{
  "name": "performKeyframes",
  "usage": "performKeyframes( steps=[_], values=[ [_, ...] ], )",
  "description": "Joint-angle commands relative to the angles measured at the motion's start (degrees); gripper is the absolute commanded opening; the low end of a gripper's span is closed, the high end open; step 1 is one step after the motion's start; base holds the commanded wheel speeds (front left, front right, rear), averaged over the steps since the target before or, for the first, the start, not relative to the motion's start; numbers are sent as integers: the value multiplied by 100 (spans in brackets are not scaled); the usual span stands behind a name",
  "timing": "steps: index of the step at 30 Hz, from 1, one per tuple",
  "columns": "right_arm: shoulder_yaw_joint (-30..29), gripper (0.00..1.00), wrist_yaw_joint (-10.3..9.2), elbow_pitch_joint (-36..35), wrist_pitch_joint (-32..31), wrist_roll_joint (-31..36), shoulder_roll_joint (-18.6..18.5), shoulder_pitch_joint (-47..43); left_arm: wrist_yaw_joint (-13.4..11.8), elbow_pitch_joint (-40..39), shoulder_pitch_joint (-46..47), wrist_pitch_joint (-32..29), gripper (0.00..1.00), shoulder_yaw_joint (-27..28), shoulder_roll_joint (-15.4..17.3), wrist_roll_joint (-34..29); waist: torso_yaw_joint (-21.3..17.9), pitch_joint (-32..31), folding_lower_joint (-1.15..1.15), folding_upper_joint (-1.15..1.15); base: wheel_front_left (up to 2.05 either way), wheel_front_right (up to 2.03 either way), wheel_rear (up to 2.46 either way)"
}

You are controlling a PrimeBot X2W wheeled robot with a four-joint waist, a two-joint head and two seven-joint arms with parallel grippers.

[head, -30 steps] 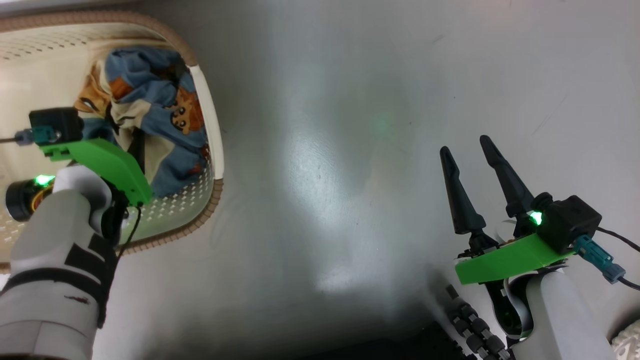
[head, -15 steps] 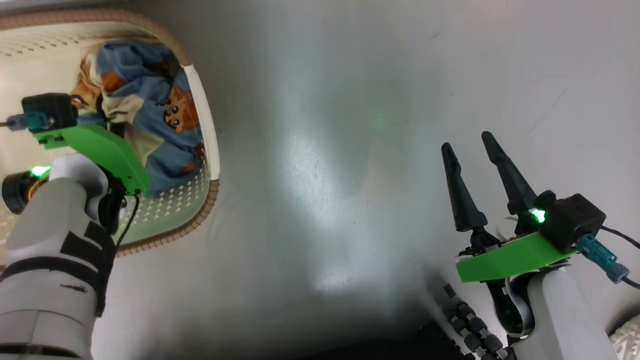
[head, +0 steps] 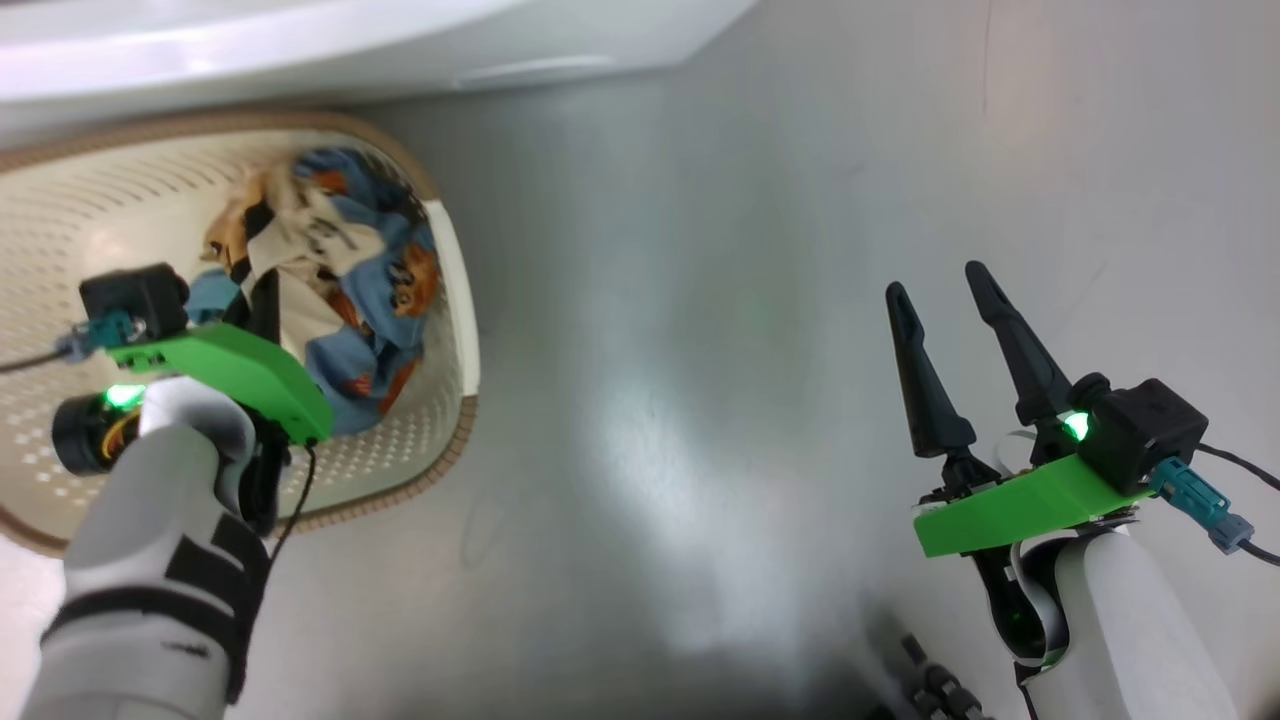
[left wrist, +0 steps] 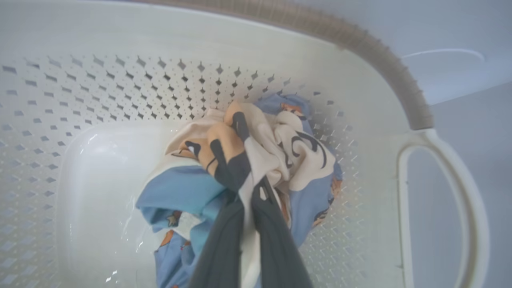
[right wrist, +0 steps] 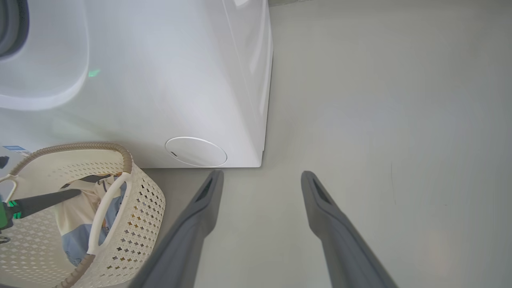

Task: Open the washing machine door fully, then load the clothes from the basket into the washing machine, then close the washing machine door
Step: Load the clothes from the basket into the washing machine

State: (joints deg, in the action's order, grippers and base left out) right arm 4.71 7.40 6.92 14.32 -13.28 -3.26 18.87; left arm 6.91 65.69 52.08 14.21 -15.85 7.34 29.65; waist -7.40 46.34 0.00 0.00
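Arms are sitting well apart in our head view. We are holding the left forearm [head: 150, 560] up from the lower left, with the wrist bending over the basket [head: 200, 125] so that the left gripper [left wrist: 253, 191] is pointing down inside it. Its two dark fingers [left wrist: 276, 240] are lying pressed together, with only a fold of cream cloth showing between them. We are pinching the clothes [left wrist: 188, 188] near the top of the heap. The bundle, blue with cream patches and orange prints, is bunching up around the fingertips. It is sitting at the end of the basket beside the white handle [left wrist: 430, 138], against the perforated side. Whether it is hanging clear of the basket's bottom we cannot tell.

We are holding the right forearm [head: 1130, 630] up from the lower right, with the right gripper [head: 935, 282] pointing forward over bare grey floor [head: 700, 350]. Its fingers [head: 925, 400] are standing wide apart, gripping nothing and touching nothing.

The basket is standing on the floor just in front of the washer [right wrist: 160, 80]. From the right wrist we are seeing the round filter cap [right wrist: 196, 152] low on the white front panel, near the basket's brown rim.
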Motion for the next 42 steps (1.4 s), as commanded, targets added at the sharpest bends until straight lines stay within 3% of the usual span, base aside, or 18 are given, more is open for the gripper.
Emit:
performKeyframes(
  steps=[1, 12, 26, 42],
  values=[
    [101, 100, 9, -63, 68, 34, -11, -225, 16, -269, -352, 75, 0, 178, 207, -5, 182, -448, 0, 0, 0, 0, 0],
    [151, 100, 9, 183, 68, -12, -78, -454, -54, -2258, -1893, 78, 0, 1069, 28, -351, 366, -1430, 0, 0, 0, 0, 0],
    [218, 100, 9, 485, 68, -65, -136, -875, -13, -4034, -3278, 78, 0, 1995, -286, -851, 551, -2683, 0, 0, 0, 0, 0],
    [337, 100, 9, 658, 68, -95, -135, -1348, 11, -5837, -4229, 78, 0, 2375, -406, -1798, 579, -3808, 0, 0, 0, 0, 0]
  ],
)
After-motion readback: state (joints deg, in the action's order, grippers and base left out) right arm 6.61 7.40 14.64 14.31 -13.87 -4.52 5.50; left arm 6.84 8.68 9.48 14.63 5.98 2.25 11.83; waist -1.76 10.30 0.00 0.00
